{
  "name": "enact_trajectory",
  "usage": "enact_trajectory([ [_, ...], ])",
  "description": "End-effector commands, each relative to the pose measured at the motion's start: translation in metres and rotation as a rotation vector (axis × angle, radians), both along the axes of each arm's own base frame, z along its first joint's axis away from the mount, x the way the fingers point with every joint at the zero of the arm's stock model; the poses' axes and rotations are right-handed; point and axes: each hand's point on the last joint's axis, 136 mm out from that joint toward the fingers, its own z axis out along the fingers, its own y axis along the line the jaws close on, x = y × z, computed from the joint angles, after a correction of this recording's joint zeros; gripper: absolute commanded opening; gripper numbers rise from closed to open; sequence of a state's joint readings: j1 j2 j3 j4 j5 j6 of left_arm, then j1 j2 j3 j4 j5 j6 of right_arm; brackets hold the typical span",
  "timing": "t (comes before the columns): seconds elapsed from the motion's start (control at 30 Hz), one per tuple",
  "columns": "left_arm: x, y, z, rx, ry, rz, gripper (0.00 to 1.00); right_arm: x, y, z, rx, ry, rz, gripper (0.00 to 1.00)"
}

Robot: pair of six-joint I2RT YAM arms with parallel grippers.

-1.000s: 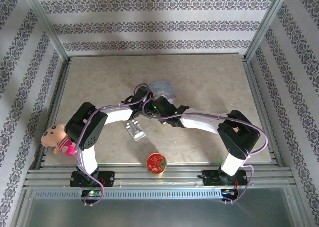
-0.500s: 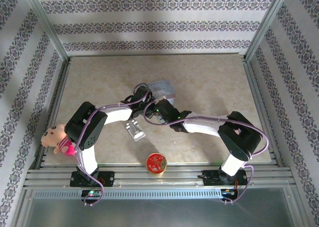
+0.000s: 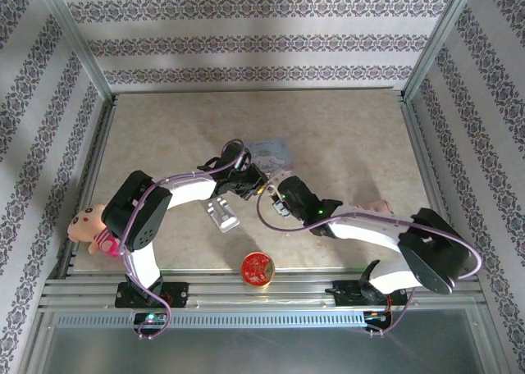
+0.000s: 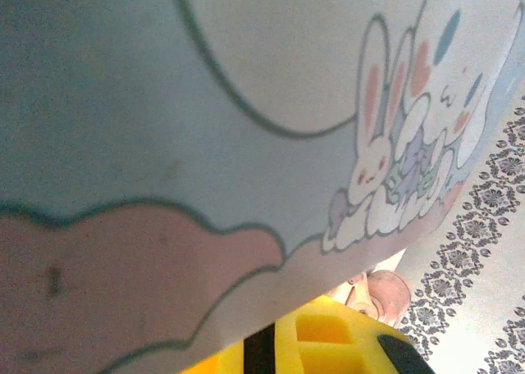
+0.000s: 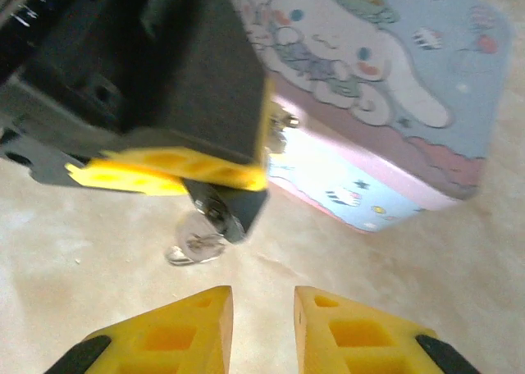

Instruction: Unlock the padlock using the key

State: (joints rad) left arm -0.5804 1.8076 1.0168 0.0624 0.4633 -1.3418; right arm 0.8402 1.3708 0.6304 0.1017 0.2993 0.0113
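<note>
Pastel tin box (image 3: 269, 151) with cartoon print is taken as the reference throughout. Top external view: the left gripper (image 3: 248, 180) and right gripper (image 3: 273, 193) meet just beside the box, on its side facing the arm bases. The padlock cannot be picked out there, being covered by the two wrists. A silver block (image 3: 221, 214) and a round red tin (image 3: 257, 269) lie further from the box toward the bases, untouched. Left wrist view: the box wall sits hard against the lens, with both yellow fingers (image 4: 328, 341) cut off at the lower edge; the jaws' stance cannot be read from this angle. Right wrist view: the padlock (image 5: 232, 203), small and dark, hangs just beside the box's pink lower wall. It is pinched under the left gripper's yellow finger, so that gripper is judged closed tight upon it. The key (image 5: 197, 241), on a bright ring, juts from the padlock's underside toward the floor. The right gripper's own fingers (image 5: 168, 337) stand a narrow gap apart with nothing between them, just short of the key. Assessment: key appears seated and padlock steadied; turning the key and freeing the shackle are left to do. The shackle is hidden behind the left gripper and the key's blade is blurred, so whether the lock is open cannot be told.
</note>
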Motion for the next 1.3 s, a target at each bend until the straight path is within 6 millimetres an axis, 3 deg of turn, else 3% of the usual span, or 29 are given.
enact_trajectory([
  [0.0, -0.027, 0.015, -0.025, 0.058, 0.149, 0.012, 0.05, -0.004, -0.008, 0.01, -0.002, -0.051, 0.012, 0.26],
  [0.17, -0.026, 0.012, -0.026, 0.044, 0.153, 0.013, 0.05, -0.008, -0.006, 0.014, -0.013, -0.072, 0.036, 0.29],
  [0.6, -0.027, 0.012, -0.027, 0.037, 0.155, 0.011, 0.05, 0.005, 0.018, -0.008, -0.101, -0.047, 0.05, 0.3],
  [0.8, -0.027, 0.012, -0.029, 0.034, 0.159, 0.011, 0.05, 0.009, 0.026, -0.005, -0.085, -0.051, 0.055, 0.42],
  [1.27, -0.029, 0.011, -0.029, 0.027, 0.162, 0.004, 0.05, 0.029, 0.033, -0.007, -0.105, -0.059, 0.007, 0.39],
])
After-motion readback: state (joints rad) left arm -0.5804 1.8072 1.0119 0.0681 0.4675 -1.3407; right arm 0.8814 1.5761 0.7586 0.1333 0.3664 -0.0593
